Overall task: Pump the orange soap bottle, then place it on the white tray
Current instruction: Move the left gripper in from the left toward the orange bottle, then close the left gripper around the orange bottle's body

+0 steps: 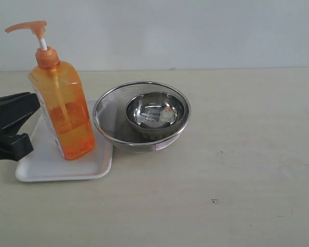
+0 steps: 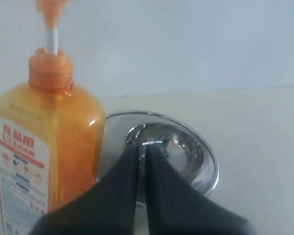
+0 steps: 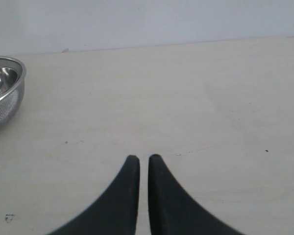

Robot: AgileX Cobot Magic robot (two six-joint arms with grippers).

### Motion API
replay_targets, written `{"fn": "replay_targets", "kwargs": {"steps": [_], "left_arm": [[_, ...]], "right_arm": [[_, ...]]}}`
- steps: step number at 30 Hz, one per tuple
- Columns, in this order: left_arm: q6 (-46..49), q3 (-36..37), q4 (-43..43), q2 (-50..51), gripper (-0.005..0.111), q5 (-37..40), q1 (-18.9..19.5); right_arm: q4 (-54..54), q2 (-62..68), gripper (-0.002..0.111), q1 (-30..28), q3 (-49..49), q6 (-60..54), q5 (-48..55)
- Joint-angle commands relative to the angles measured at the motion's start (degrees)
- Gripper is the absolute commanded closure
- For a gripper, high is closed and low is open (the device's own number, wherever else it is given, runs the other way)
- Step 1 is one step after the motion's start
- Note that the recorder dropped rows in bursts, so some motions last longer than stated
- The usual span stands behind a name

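The pale table [image 1: 237,180] carries everything. On its left part lies the white tray [image 1: 46,167], flat on the surface. Just beside the tray's right edge sits a round steel mesh strainer [image 1: 109,112]; it is unclear whether its rim touches the tray.

The orange soap bottle [image 1: 64,113] stands upright on the tray, toward the side nearest the strainer. It is partly filled with orange liquid. The white stem shows beneath the orange pump head, whose spout points left in the exterior view. The white-and-red label faces the left arm.

Inside the strainer rests a smaller polished steel bowl [image 1: 157,116], upright, with its rim below the strainer's rim.

The left tool [image 2: 143,152] is clenched, its two black fingers pressed nearly together with nothing between them. It sits at about mid-height at the left of the exterior view, over the tray's left edge and just beside the bottle's labelled face. Whether it brushes the bottle cannot be told. In its wrist view the tips point toward the strainer and bowl.

The right tool [image 3: 143,159] is likewise clenched on nothing. It hangs over bare table, well apart from the strainer, and is outside the exterior view.
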Motion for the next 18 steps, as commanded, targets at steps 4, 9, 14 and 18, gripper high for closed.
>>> {"fn": "replay_targets", "kwargs": {"steps": [4,9,14,18], "left_arm": [[-0.6,2.6,-1.4,7.5,0.102,-11.1,-0.4],[-0.6,2.9,-1.4,16.1,0.102,-18.7,-0.4],[-0.3,3.0,-1.4,22.9,0.102,-27.5,-0.4],[-0.3,3.2,-3.1,28.6,0.102,-35.6,-0.4]], "right_arm": [[-0.4,-0.3,0.104,-0.1,0.0,-0.2,-0.4],[-0.4,-0.3,0.104,-0.1,0.0,-0.1,-0.4],[-0.4,-0.3,0.104,-0.1,0.0,-0.1,-0.4],[-0.4,-0.3,0.104,-0.1,0.0,-0.1,-0.4]]}}
